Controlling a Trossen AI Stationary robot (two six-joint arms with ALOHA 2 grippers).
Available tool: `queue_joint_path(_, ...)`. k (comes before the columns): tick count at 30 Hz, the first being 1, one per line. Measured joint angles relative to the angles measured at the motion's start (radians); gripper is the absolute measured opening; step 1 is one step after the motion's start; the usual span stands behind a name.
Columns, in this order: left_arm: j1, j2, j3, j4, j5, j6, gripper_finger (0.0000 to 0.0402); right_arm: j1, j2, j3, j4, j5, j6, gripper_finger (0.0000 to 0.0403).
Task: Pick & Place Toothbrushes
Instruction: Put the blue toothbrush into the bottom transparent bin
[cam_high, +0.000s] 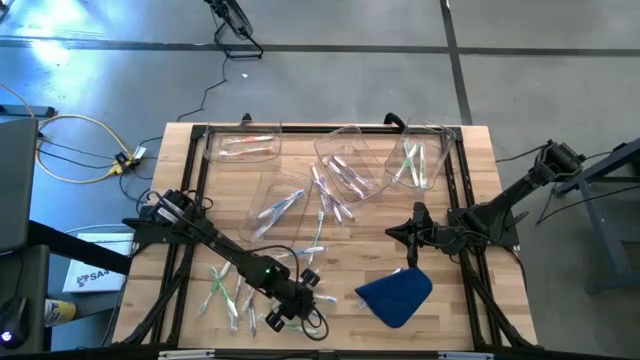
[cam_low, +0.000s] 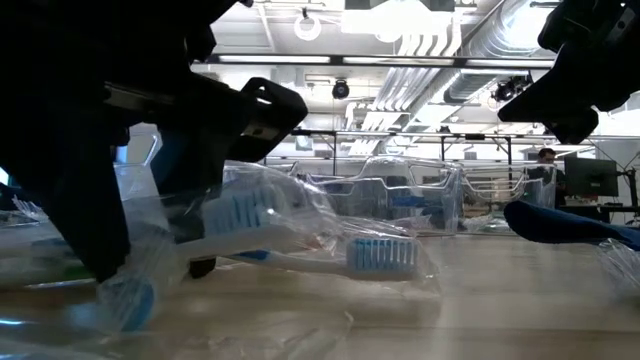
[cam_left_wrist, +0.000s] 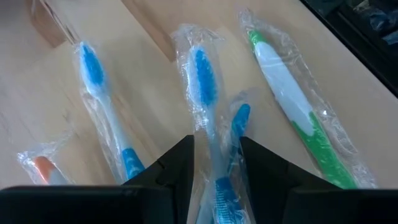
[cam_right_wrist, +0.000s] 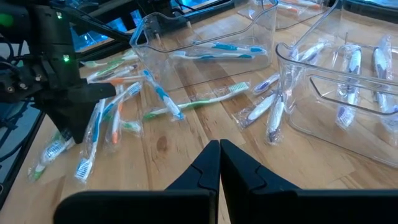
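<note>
While wrapped in crinkly clear film, a blue-bristled toothbrush (cam_left_wrist: 205, 81) sits between the parted left gripper (cam_left_wrist: 216, 163) fingers. More wrapped toothbrushes (cam_left_wrist: 102, 106) lie beside it; the right gripper (cam_right_wrist: 219, 163), pressed together, waits near the blue cloth (cam_high: 395, 293).

Your left arm stretched low toward the table's near edge, left gripper (cam_high: 283, 316) down at the wood with its fingers (cam_left_wrist: 175, 163) parted around a wrapped toothbrush (cam_left_wrist: 208, 99), your right arm held mid-table on its own side, right gripper (cam_right_wrist: 219, 149) fingers pressed together, holding nothing
</note>
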Motion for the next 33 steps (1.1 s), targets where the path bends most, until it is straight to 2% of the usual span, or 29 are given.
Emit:
queue_joint_path(9, 0.000, 0.000, 0.000, 0.001, 0.002, 0.000, 0.0112, 0.000, 0.000, 0.000, -0.001, 0.000, 0.000, 0.0003)
queue_joint_path(17, 0.000, 0.000, 0.000, 0.001, 0.020, -0.001, 0.0037, 0.000, 0.000, 0.000, -0.001, 0.000, 0.000, 0.0003)
queue_joint_path(21, 0.000, -0.002, 0.000, 0.003, 0.030, -0.001, 0.0015, 0.000, 0.000, 0.000, -0.001, 0.000, 0.000, 0.0003)
queue_joint_path(28, 0.000, -0.002, 0.055, -0.068, 0.065, 0.006, 0.0019, 0.000, 0.000, 0.000, -0.006, 0.000, -0.005, 0.0003)
queue_joint_path(33, 0.007, -0.002, 0.167, -0.235, 0.063, 0.054, 0.0020, 0.000, 0.000, 0.000, -0.019, 0.000, -0.006, 0.0003)
